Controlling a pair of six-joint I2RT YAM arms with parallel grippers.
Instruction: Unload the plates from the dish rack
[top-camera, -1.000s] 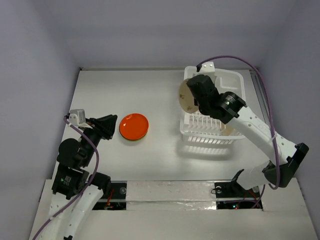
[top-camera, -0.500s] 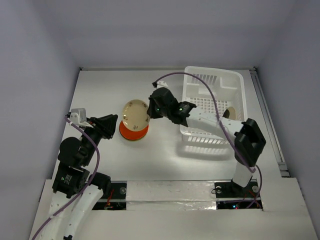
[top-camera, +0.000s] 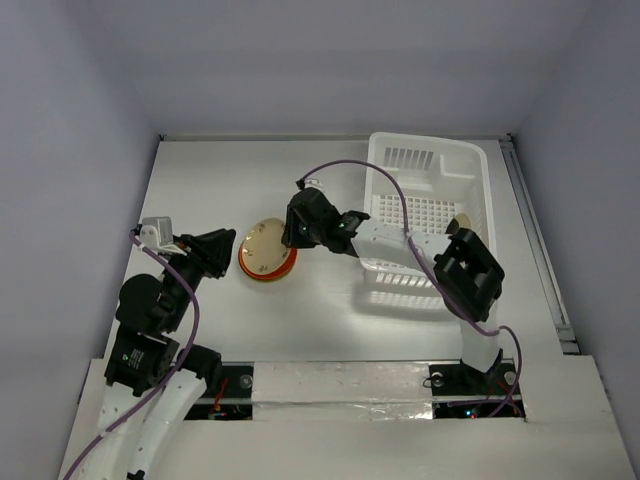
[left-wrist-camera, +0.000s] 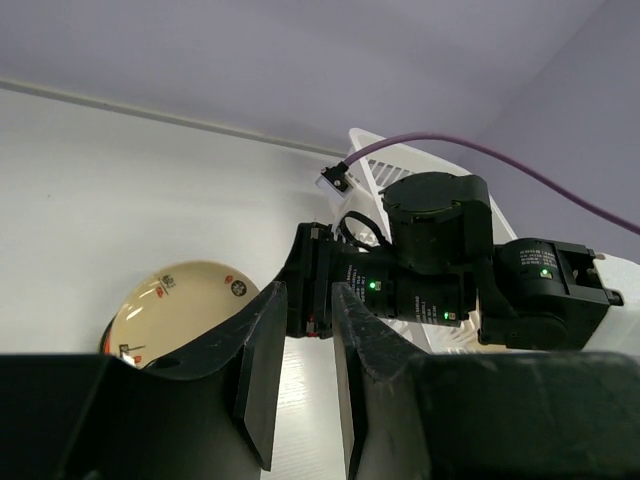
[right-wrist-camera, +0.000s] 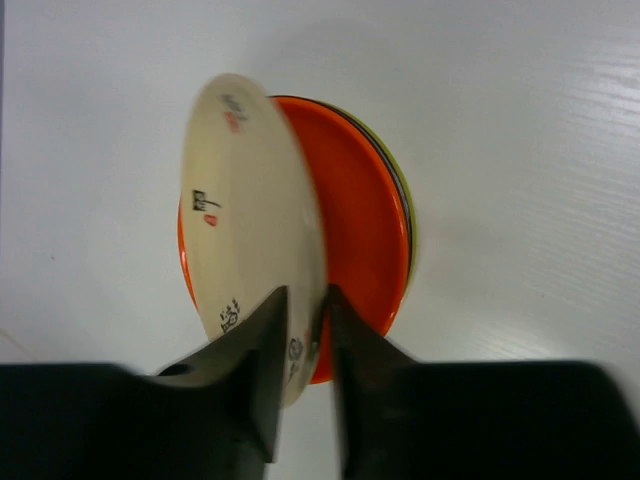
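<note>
My right gripper (top-camera: 292, 232) (right-wrist-camera: 305, 295) is shut on the rim of a beige plate (top-camera: 266, 243) (right-wrist-camera: 245, 190) with small printed marks. It holds the plate tilted, its lower edge close over an orange-red plate (top-camera: 264, 275) (right-wrist-camera: 360, 220). The orange-red plate tops a small stack on the table, with a lime green rim (right-wrist-camera: 405, 215) under it. The beige plate also shows in the left wrist view (left-wrist-camera: 185, 300). The white dish rack (top-camera: 430, 160) stands at the back right, with one pale plate (top-camera: 462, 222) at its right side. My left gripper (top-camera: 230, 247) (left-wrist-camera: 308, 295) is empty, its jaws a narrow gap apart, just left of the stack.
The right arm stretches from its base across the rack's front edge toward the stack, trailing a purple cable (top-camera: 375, 170). Grey walls close in the table on three sides.
My right gripper has carried the beige plate out of the rack, leftward across the table, and lowered it over the orange-red plate. The left arm has not moved.
</note>
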